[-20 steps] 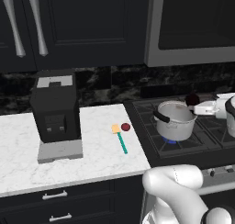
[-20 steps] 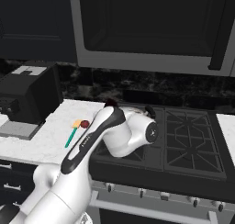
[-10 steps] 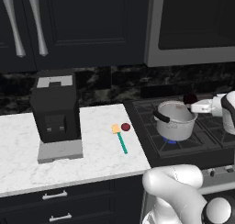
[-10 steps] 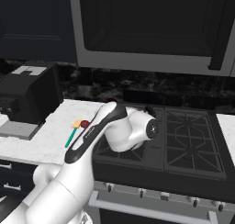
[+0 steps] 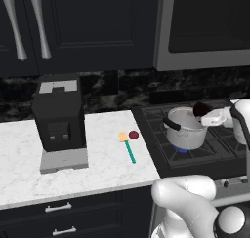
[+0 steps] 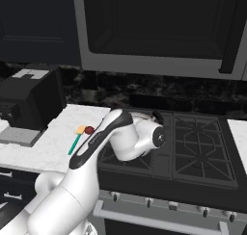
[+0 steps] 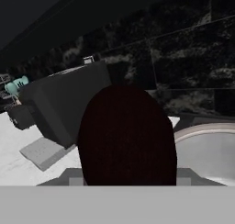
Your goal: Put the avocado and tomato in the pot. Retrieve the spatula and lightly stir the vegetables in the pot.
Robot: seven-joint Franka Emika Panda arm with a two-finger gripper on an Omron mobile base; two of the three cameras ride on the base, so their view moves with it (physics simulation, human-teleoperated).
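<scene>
My claw [image 5: 199, 109] clamps dark oval avocado [image 7: 126, 136], right of frame, above shiny steel pot [image 5: 186, 129]. Centre over pale inside, lower, release gently.

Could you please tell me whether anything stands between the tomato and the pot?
Nothing visible does. The tomato lies on the counter, with the spatula on its far side from the pot; only bare counter and stove grate lie between. The end effector, shut on a dark rounded object, hangs above the pot's rim.
</scene>
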